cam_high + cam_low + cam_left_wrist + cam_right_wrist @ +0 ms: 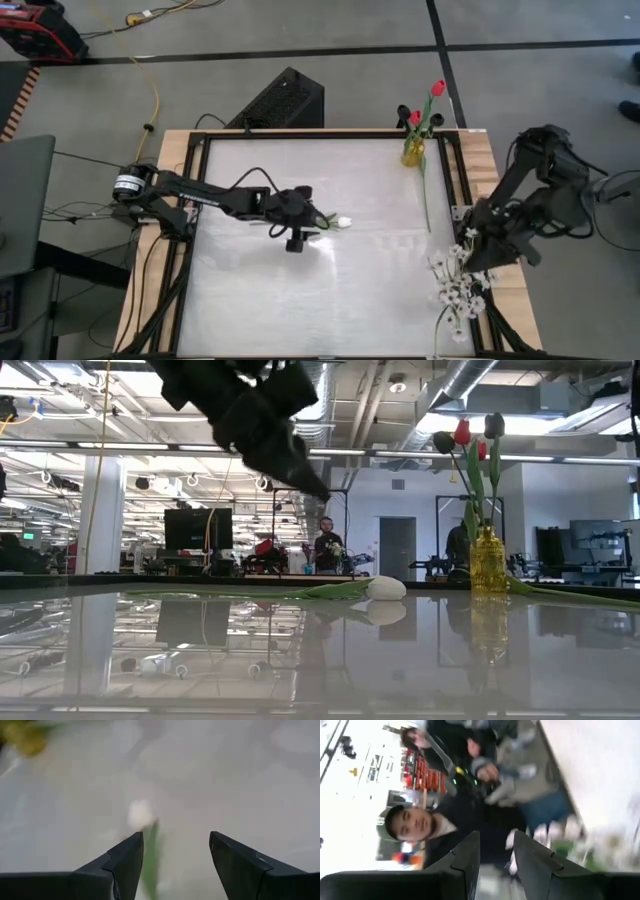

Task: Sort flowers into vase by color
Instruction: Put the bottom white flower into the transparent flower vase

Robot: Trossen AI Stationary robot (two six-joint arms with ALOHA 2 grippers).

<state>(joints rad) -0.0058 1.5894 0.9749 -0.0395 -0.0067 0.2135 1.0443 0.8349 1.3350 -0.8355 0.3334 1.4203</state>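
- Table (pixel 300 300): pale glossy top in a dark frame on a wooden base, seen whole in the high view.
- Left arm: reaches from the table's left edge to about mid-table. Left gripper (pixel 318 221) sits over the stem end of a white tulip; in its wrist view the fingers (pixel 127 860) stand wide apart, open, with the green stem running between them, nearer one finger. Whether they touch it I can't tell. In the low view the gripper (pixel 315 488) hangs above the table, clear of the flower.
- Right arm: folded at the table's right edge, right gripper (pixel 470 250) close to the white sprigs. Wrist view shows the two fingers (pixel 465 857) with a narrow gap, partly apart; something small and white sits by the gap, too blurred to say if it's held. That view also looks at people beyond the table.
- Sprigs of tiny white blossoms (pixel 455 290): bunch lying at the right edge of the table, just beside the right gripper.
- Yellow vase (pixel 413 152): upright at the back edge, right of centre, holding red tulips (pixel 437 88) and dark tulips (pixel 403 111).
- Loose green stem (pixel 425 195): lies flat in front of the vase.
- White tulip (pixel 343 222): flat on the table mid-way, head pointing right, stem toward the left gripper.
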